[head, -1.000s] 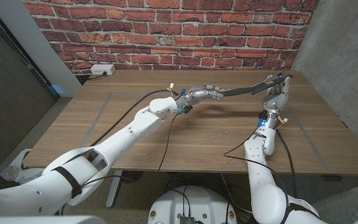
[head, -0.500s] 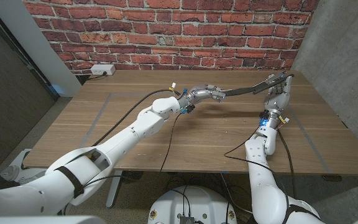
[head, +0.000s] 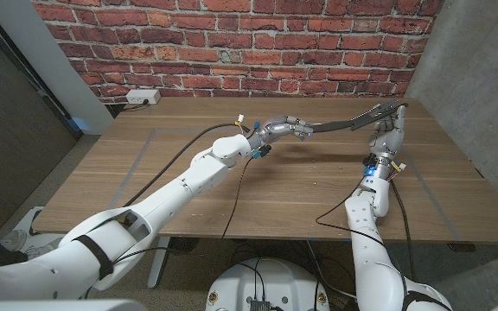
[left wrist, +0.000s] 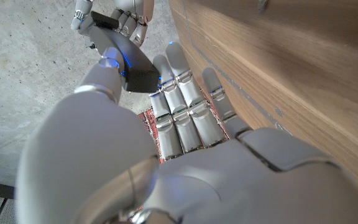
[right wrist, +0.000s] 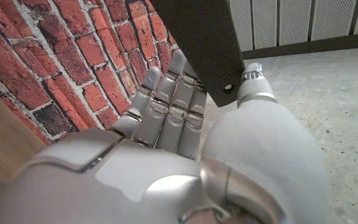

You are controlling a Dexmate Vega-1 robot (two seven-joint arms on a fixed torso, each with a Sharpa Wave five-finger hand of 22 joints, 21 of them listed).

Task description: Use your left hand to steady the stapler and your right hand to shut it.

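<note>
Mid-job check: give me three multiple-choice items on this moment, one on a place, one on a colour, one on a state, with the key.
1. Where is the left hand on the stapler?
A. at its low end, above the table
B. at its raised tip
C. off it, at the table's near edge

2. What colour is the stapler's raised arm?
A. red
B. dark grey
C. white

3. How does the stapler stand?
A. shut flat
B. open, its arm slanting up
C. lying in two parts

Key:
1 A: in the head view the left hand grips the low end over mid-table.
2 B: the arm shows dark grey in the head view and the right wrist view.
3 B: the arm rises toward the right hand, whose fingers touch its tip.
</note>
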